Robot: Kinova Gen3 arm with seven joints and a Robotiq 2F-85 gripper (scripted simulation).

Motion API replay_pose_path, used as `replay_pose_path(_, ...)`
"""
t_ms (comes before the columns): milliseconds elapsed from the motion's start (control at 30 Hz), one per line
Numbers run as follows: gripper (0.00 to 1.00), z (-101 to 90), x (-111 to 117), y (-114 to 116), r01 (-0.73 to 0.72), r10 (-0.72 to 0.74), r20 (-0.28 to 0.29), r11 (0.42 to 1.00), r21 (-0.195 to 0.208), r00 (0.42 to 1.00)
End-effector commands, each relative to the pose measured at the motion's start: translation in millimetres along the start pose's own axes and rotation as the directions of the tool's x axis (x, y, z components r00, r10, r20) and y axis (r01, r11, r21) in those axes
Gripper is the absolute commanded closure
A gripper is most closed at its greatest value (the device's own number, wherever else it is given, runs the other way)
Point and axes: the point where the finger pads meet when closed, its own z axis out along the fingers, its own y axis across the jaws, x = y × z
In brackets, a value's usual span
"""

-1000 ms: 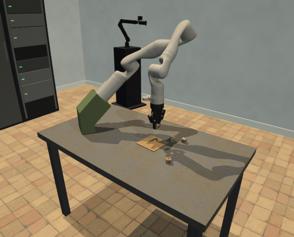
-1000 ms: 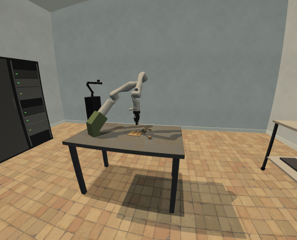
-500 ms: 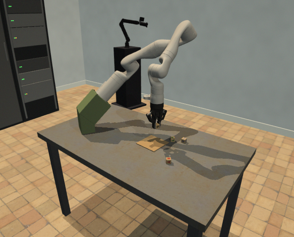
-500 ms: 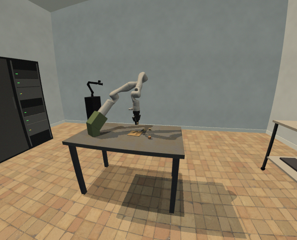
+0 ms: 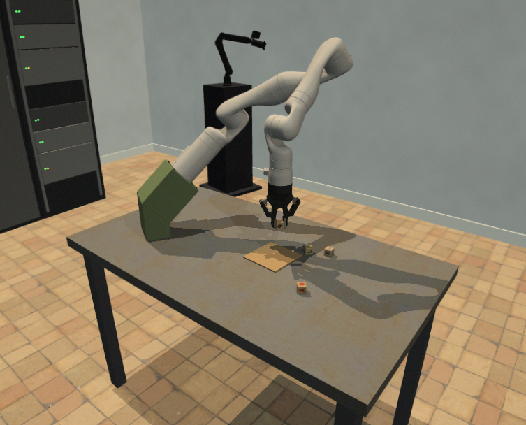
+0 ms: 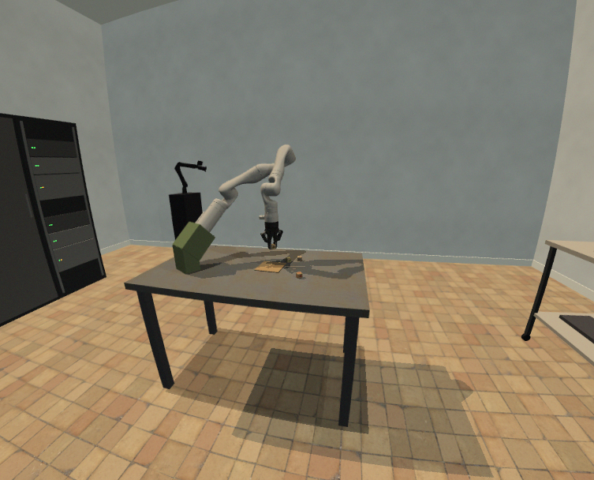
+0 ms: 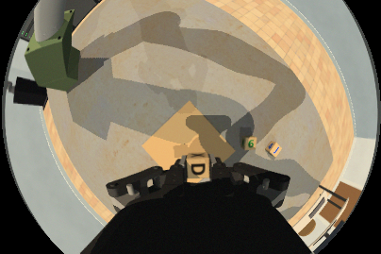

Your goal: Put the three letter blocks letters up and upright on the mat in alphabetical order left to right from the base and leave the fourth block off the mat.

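My gripper [image 5: 279,224] [image 6: 272,247] [image 7: 198,161] is shut on a wooden block [image 5: 279,224] [image 7: 197,169] and holds it in the air. The wrist view shows a dark D on it, upright; the top view shows a dark 6- or G-like mark. The tan mat [image 5: 263,258] [image 6: 263,268] [image 7: 159,144] lies flat and bears no block. A block with green marks [image 5: 309,249] [image 7: 250,143] lies just off its right corner. A block with blue marks [image 5: 328,251] [image 7: 273,149] lies farther right. A red-marked block [image 5: 301,288] [image 6: 299,275] lies nearer the top camera, hidden in the wrist view.
The green robot base [image 5: 158,212] [image 6: 191,248] [image 7: 53,59] stands at the table's left end. The grey table [image 5: 199,274] carries arm shadows across the mat and around the green- and blue-marked blocks. A black pedestal [image 5: 228,137] with a small arm stands behind the table.
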Motion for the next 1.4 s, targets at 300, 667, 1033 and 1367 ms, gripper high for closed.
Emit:
replay_pose_path(300,0.79,-2.2,9.8,2.2,-0.330,0.330,0.006,0.944,-0.002,0.944)
replay_pose_path(667,0.79,-2.3,17.2,3.1,-0.564,0.564,0.006,0.826,-0.006,0.826)
replay_pose_path(1033,0.79,-2.4,21.3,3.7,-0.679,0.679,0.005,0.734,-0.008,0.734)
replay_pose_path(1367,0.79,-2.4,21.6,3.7,-0.688,0.688,0.005,0.726,-0.008,0.726)
